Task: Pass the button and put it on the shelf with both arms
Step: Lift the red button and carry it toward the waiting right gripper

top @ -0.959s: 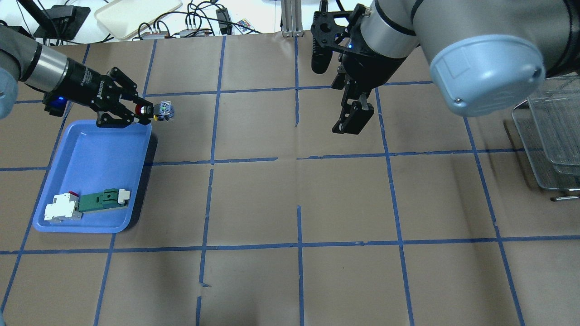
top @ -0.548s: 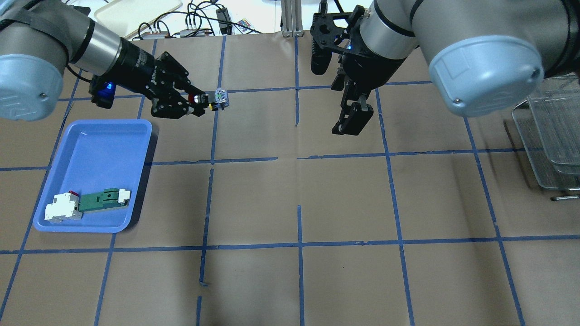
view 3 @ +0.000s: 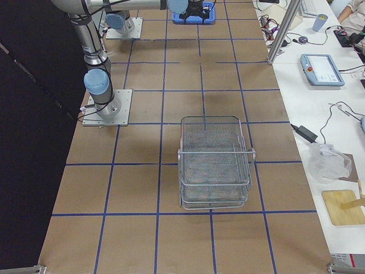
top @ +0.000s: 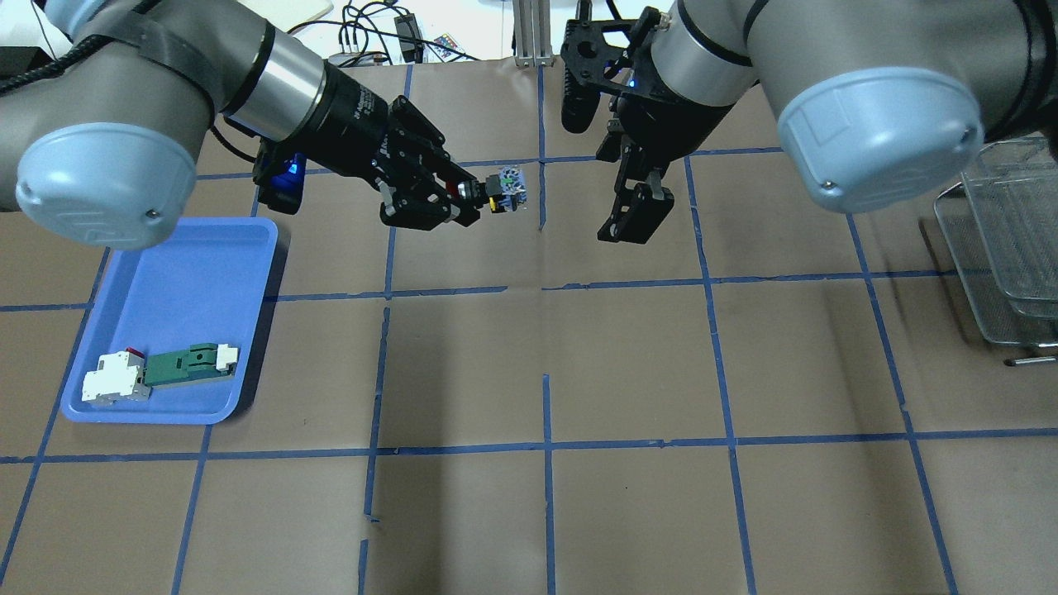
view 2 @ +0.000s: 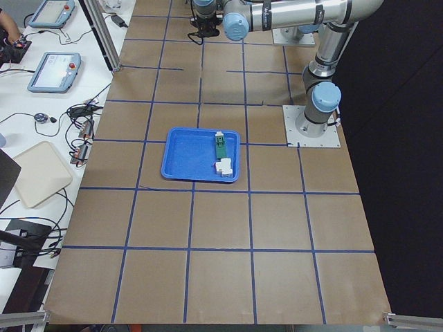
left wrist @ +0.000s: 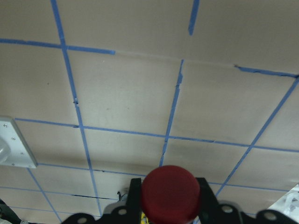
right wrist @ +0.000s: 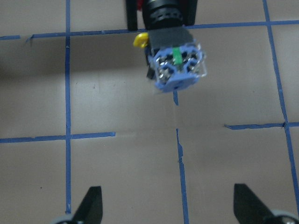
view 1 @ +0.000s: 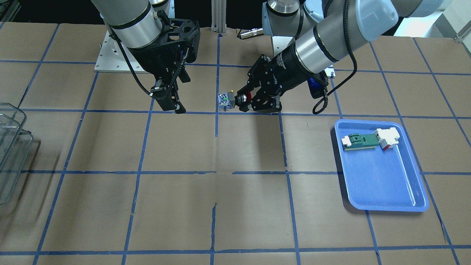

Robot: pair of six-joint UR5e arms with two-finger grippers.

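Button (top: 504,183) held in the air over the middle of the table, about midway between its left and right edges.
It was clamped by its red cap end in the left end effector (top: 459,193). The right end effector (right wrist: 169,205) was spread wide, near but not touching. The long axis was laid roughly level, with the blue-and-silver block aimed at the right end effector. The button was judged light and rigid, its round cap slippery, so the flat-sided block was judged the surest hold.

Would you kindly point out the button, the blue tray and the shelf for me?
button (top: 507,183), overhead view, on its blue-and-silver back block.
blue tray (top: 182,281), overhead view, on its bare floor.
shelf (view 3: 214,147), exterior right view, on the top tier's mesh.
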